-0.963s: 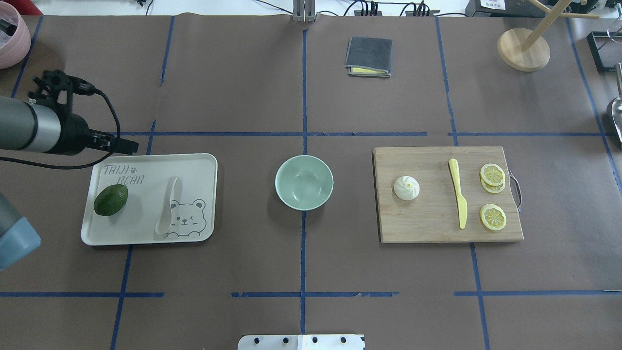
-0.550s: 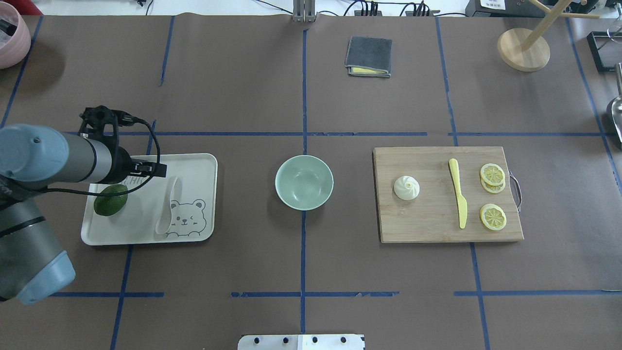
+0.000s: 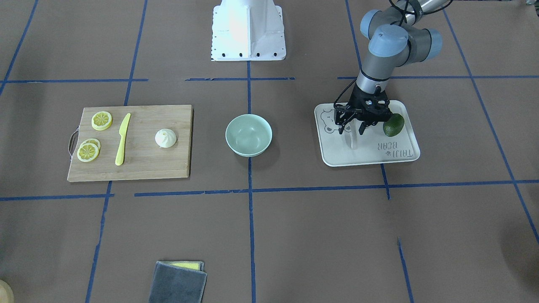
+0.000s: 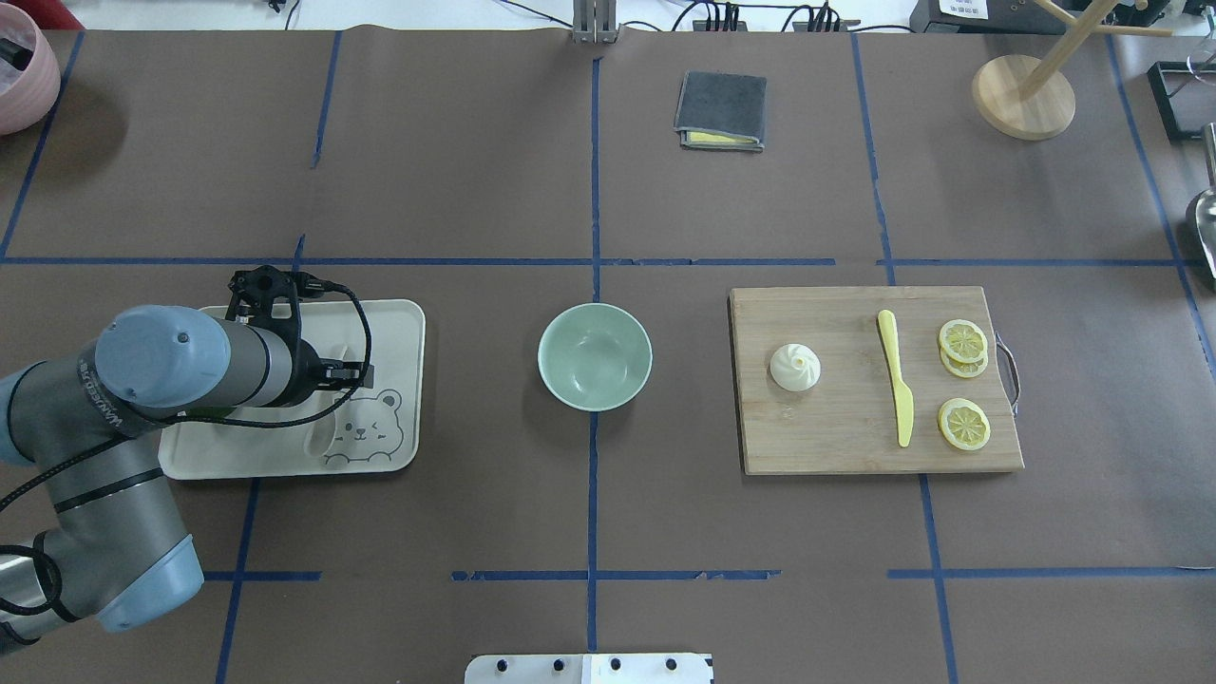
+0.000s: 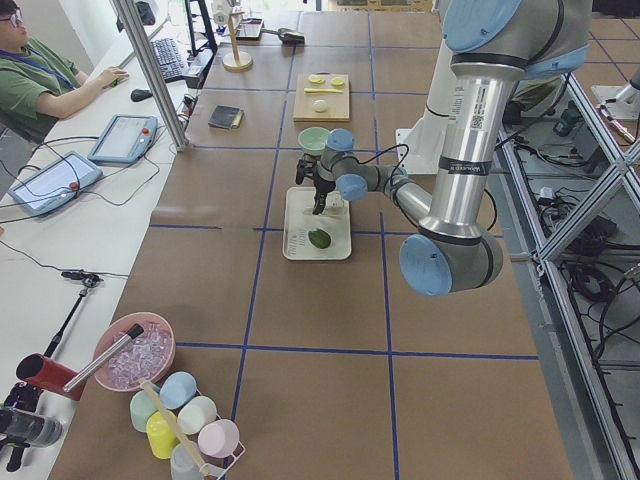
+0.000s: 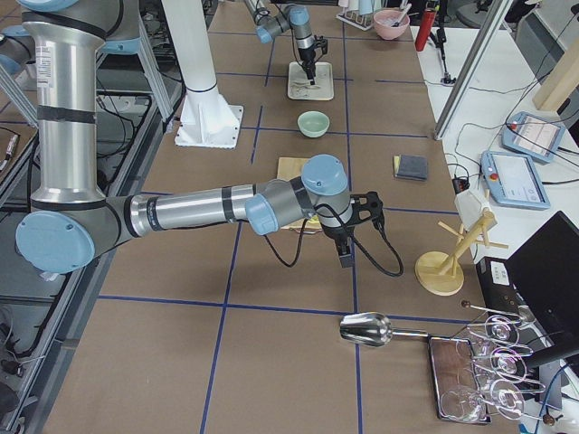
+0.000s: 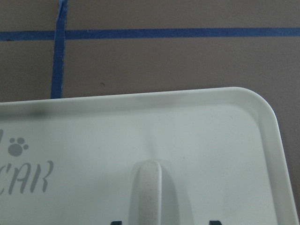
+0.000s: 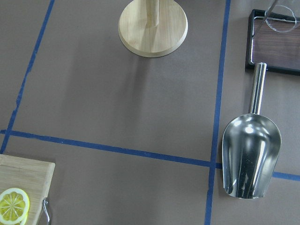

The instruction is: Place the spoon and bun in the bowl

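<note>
The off-white spoon (image 3: 353, 141) lies on the white bear tray (image 4: 399, 323) left of the mint-green bowl (image 4: 595, 356). My left gripper (image 3: 351, 127) is open and low over the spoon, one finger on each side of the handle. The left wrist view shows the handle (image 7: 149, 192) between the two fingertips. In the overhead view the arm hides part of the spoon (image 4: 318, 439). The white pleated bun (image 4: 795, 367) sits on the wooden cutting board (image 4: 855, 446). My right gripper (image 6: 345, 259) shows only in the exterior right view, over bare table beyond the board; I cannot tell its state.
A dark green avocado (image 3: 393, 124) lies on the tray beside the gripper. A yellow knife (image 4: 896, 375) and lemon slices (image 4: 963, 423) are on the board. A folded cloth (image 4: 721, 109), a wooden stand (image 4: 1023, 95) and a metal scoop (image 8: 251, 157) lie farther out.
My left arm has swung in from the table's left edge over the tray and now sits above the spoon, hiding the avocado in the overhead view. Nothing else moved.
</note>
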Available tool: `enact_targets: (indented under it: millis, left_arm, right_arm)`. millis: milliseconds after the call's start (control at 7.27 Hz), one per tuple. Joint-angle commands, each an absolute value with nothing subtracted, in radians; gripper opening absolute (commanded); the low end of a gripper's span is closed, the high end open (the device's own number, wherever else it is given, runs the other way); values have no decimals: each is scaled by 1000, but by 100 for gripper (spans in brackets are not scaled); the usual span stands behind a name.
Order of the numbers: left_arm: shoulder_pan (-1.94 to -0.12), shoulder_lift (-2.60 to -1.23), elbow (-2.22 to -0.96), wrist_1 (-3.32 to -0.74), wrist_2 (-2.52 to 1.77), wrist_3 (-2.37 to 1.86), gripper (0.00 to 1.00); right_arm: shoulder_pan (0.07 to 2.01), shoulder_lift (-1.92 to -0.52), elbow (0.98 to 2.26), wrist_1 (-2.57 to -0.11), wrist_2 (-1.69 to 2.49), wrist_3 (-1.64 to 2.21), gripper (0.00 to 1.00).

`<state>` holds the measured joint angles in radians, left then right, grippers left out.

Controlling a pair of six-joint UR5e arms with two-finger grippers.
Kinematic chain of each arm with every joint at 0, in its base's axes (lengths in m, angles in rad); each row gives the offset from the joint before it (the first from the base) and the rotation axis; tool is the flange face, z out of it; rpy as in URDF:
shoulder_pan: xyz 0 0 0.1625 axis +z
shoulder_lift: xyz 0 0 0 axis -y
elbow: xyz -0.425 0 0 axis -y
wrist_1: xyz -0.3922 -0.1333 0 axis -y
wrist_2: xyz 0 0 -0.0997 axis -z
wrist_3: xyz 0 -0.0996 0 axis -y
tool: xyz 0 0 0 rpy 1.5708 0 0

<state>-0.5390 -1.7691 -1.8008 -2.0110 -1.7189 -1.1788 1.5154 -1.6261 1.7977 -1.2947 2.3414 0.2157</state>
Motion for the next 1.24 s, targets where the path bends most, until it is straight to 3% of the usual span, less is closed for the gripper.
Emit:
enact_targets:
  millis: [0,138,550,688,963,1101]
  left_arm:
    - [-537,-1769,-1798,-2011,-1717,-1181,53]
    - [-537,-1766,-1796,-2011,-1717,-1181,47]
    - [-540,-1756,-1796,-2011,-1715,-1180,43]
    - [-540,-1756,-1796,-2011,-1715,-1180,34]
    - [-538,-1761,-1796,-2011,-1715,-1181,0]
    - [-538,-1763,-1798,-2010,-1715,-1181,0]
  right_arm:
    - [1516,-1626,1796,-1295,2341,216,100]
    - [1516,-1626,1796,-1295,2341,218,100]
    - [1514,-1623,1796,-1295,2341,218,100]
    - [1514,-1623,1796,-1295,2341,218,100]
    - [1514,-1621,1795,-1295,2341,218,100]
    - [1513,-1617,1784,-1295,2341,218,100]
